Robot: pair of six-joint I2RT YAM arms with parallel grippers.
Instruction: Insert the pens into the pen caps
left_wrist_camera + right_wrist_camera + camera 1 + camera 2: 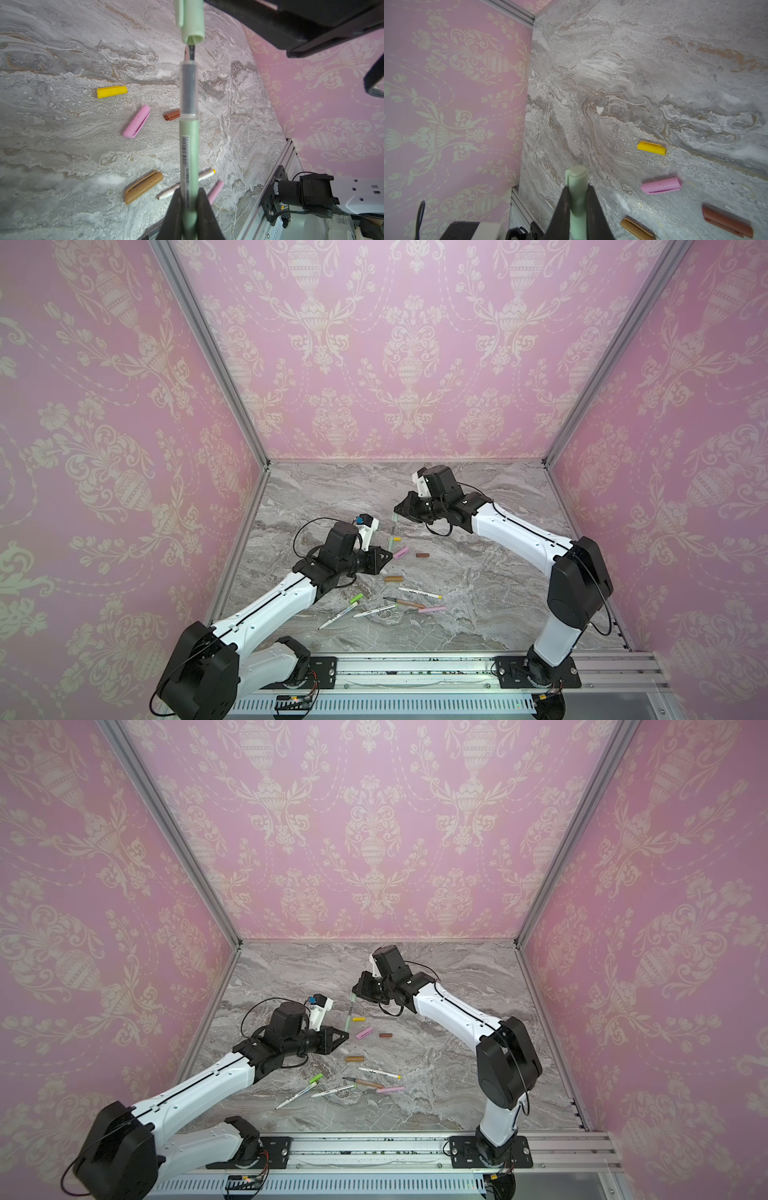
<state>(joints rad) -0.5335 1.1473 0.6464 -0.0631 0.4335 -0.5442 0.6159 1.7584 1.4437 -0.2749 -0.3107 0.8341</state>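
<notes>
**Slim sage-green plastic marker pen (188,145) at the mouth of its short sage-green plastic cap (192,20)**

I see my left fingers (176,207) pinching the pen's barrel and my right fingers (564,207) pinching the cap. Both hang in the air above and just beside the stubby yellow plastic cap (111,91), which lies on the grey marbled desk (52,135). The pen's dark tip sits at the cap's opening, not yet seated.

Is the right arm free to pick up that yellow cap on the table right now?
Probably not yet. The right gripper is shut on the sage green cap, so it has no free grip. The yellow cap itself lies in the open close by, with nothing on top of it.
</notes>
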